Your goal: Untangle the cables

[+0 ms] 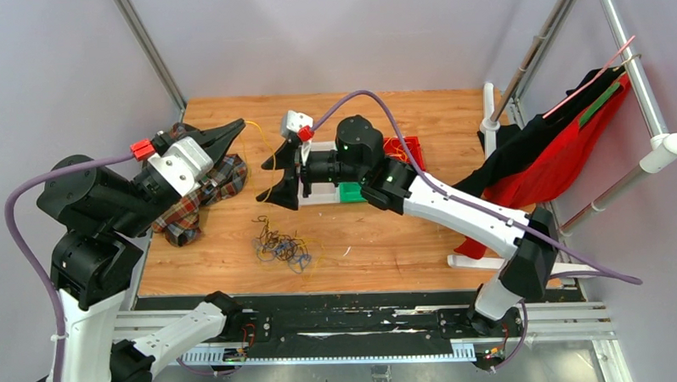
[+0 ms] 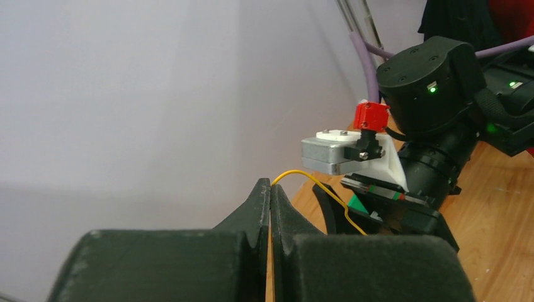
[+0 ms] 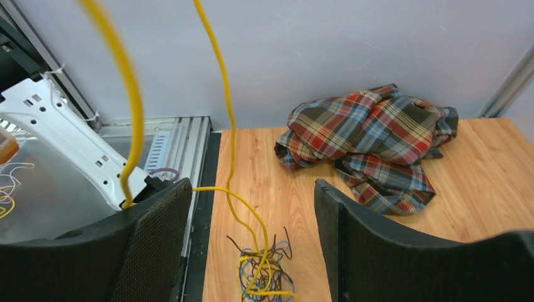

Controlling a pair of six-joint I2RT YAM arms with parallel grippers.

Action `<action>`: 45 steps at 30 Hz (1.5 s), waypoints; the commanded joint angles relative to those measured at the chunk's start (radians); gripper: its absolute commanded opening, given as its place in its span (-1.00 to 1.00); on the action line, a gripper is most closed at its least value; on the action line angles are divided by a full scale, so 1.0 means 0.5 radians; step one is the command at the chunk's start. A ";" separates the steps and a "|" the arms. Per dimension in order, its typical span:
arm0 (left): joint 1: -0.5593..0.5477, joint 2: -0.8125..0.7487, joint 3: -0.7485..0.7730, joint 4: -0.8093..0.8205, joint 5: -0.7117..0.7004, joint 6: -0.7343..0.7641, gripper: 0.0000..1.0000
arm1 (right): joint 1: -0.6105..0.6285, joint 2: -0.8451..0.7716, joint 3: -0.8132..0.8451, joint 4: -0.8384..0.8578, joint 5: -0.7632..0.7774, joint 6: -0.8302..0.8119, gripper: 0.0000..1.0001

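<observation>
Left hand (image 2: 271,189) pinched shut on yellow cable (image 2: 301,175), held up above tabletop (image 1: 388,240). Right hand (image 3: 252,189) spread wide, holding nothing. The strand hangs between its jaws down to tangle (image 1: 279,246) of yellow, black and blue, mid-tabletop. Wires look light, limp, likely to snag. Best taken close to the knot and drawn gently. Wood surface. Plaid cloth (image 1: 201,196) at left, garments (image 1: 572,157) on rack (image 1: 491,118) at right.
</observation>
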 commanded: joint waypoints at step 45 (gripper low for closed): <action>0.008 -0.373 -0.090 0.939 -0.368 -0.571 -0.99 | 0.131 0.448 -1.111 1.036 1.257 0.474 -0.16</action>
